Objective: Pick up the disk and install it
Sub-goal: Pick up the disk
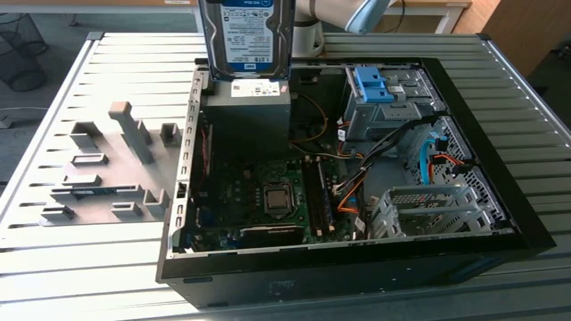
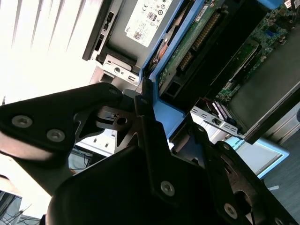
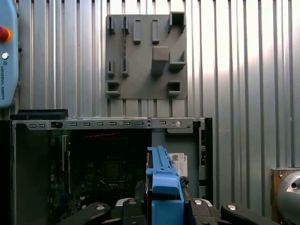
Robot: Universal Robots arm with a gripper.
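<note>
Materials & finish
Disk [image 1: 245, 33] faced w/ glossy label, edged in blue plastic; table [image 1: 89, 267] formed of ribbed metal; jig plate [image 3: 140, 70] matt grey, prob. plastic.

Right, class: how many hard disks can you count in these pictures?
1. The disk is held upright by the gripper above the dark grey box in the open computer case. Others may be hidden inside the metal cages.

Gripper [image 2: 154, 110] clamped on disk [image 2: 187, 51] at blue rail, green circuit board showing; dark grey box [image 2: 123, 29] near.
</note>
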